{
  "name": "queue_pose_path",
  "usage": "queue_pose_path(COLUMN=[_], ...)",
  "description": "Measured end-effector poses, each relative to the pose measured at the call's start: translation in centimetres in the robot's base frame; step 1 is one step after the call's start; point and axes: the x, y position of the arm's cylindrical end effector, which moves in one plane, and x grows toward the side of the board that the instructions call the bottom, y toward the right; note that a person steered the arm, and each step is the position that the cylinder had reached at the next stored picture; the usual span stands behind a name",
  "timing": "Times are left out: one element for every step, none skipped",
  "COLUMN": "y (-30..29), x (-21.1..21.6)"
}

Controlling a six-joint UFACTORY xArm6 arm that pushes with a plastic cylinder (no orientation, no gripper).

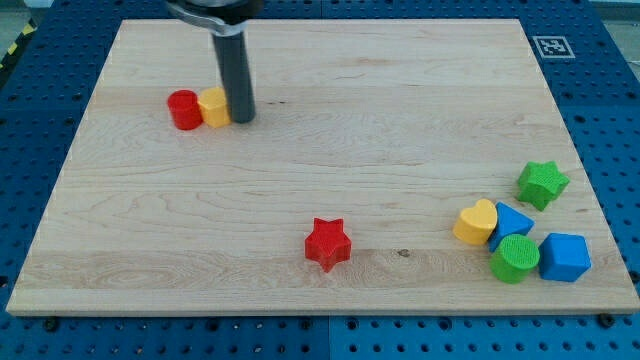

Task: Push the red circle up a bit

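Tip (243, 118) touched yellow block (213, 107), red circle (184, 110) beyond at view's left. No jaws here. Best repositioned below circle.

You have eight blocks on the board: two red, a circle (183, 109) and a star (328, 243); two yellow (213, 106) (477, 221); two green, a star (542, 184) and a circle (514, 258); two blue (516, 220) (565, 256).
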Motion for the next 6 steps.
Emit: queue_pose_path(y=[-0.4, -0.7, -5.8, -8.5, -8.5, -8.5], x=[0.8, 4.0, 3.7, 3.4, 2.9, 0.4])
